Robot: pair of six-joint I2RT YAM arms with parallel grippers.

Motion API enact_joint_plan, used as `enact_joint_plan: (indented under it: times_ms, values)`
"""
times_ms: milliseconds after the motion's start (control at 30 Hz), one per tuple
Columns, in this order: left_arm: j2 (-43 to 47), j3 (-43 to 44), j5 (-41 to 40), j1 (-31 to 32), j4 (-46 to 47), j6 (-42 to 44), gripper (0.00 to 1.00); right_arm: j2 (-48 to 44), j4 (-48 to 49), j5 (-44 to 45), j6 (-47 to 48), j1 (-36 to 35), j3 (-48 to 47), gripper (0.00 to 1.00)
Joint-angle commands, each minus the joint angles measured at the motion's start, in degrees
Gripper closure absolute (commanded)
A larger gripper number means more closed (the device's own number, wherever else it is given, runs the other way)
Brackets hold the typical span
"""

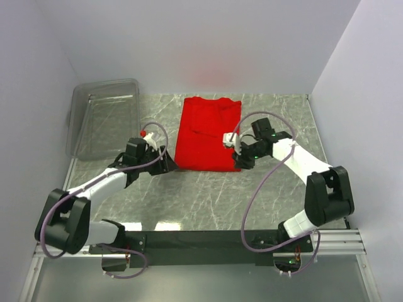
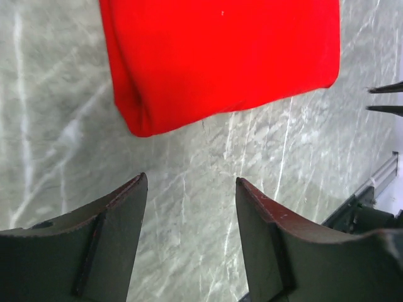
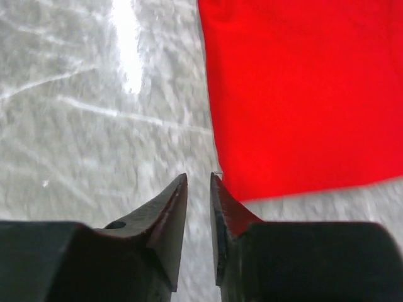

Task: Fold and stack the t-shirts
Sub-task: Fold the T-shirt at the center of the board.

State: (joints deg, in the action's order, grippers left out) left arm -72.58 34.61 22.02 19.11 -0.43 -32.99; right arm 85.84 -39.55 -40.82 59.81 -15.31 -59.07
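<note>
We found the red t-shirt point(image 1: 208, 133) folded into a rectangle mid-bench point(image 1: 208, 195), with the left claw point(image 2: 189, 182) open and empty just off one corner and the right claw point(image 3: 198, 179) nearly closed on nothing beside another, so we judged a fold up from the near edge still remained.

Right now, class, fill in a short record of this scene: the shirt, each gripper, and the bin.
t-shirt: red, folded, lying flat on the table
left gripper: open, empty, over bare table near the shirt's corner
right gripper: jaws narrowly apart, empty, at the shirt's right edge
bin: clear plastic, far left, apart from the shirt
</note>
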Motion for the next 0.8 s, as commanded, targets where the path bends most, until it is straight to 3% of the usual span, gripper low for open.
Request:
enact_joint_plan:
  times_ms: [0, 100, 367, 667, 767]
  values:
    - [-3.69, 0.89, 4.79, -0.13, 9.74, -3.48, 0.38, 2.04, 10.44, 4.16, -10.84, -3.31, 0.27, 0.74]
    - [-8.35, 1.95, 5.4, -0.13, 12.29, -3.92, 0.41, 4.68, 14.14, 6.8, -17.09, -3.59, -0.78, 0.8]
    - [-17.86, 6.78, 6.9, -0.13, 13.35, -4.01, 0.53, 9.16, 14.94, 11.9, -20.17, -4.2, -1.4, 0.84]
    - [-19.89, 6.96, -0.83, -0.13, 6.32, -1.81, 0.66, 11.98, 13.97, 15.68, -21.4, -4.55, -0.87, 0.86]
    - [-18.4, 6.0, -5.48, -0.13, 4.3, -1.72, 0.64, 12.86, 13.36, 16.65, -21.84, -4.46, -1.4, 0.86]
